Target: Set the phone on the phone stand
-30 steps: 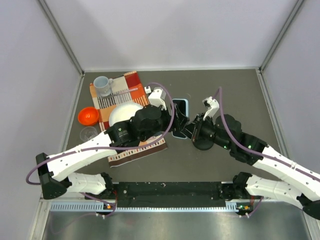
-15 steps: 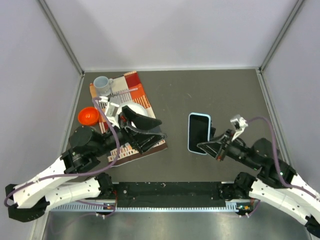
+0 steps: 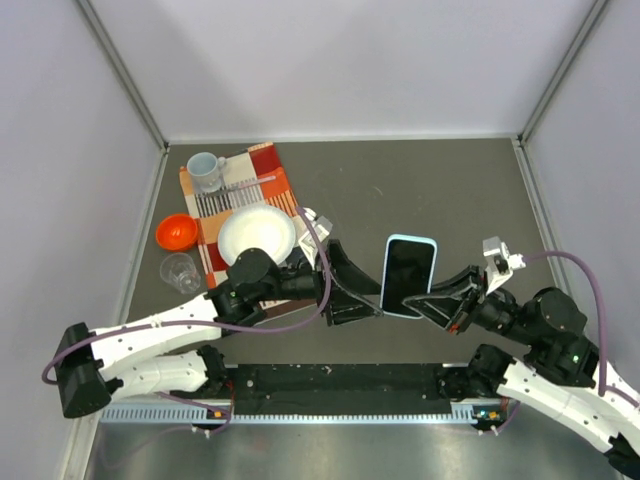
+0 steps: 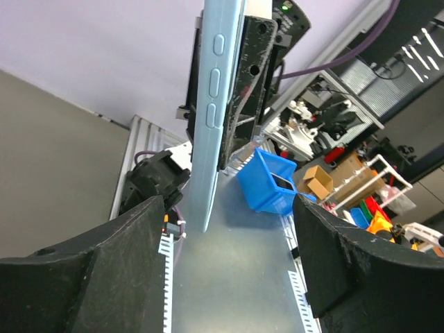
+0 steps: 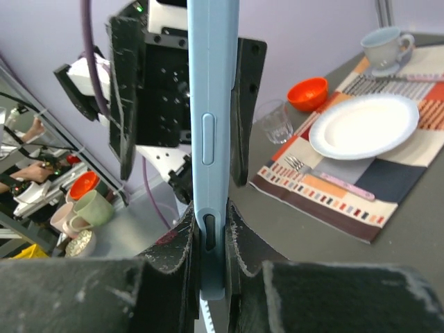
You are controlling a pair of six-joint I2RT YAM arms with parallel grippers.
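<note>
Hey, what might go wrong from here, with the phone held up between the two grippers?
1. The right gripper pinches the phone only near one end, edge-on, so it may pivot or slip out if the arm moves.
2. The left gripper has its open fingers on either side of the phone without gripping it. A skewed closing might knock the phone loose or press its side buttons.

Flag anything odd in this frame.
The phone is not lying flat: the right gripper pinches its lower end and holds it up on edge, and the open left gripper straddles it. No phone stand shows in any view. It may be hidden under the arms.
</note>
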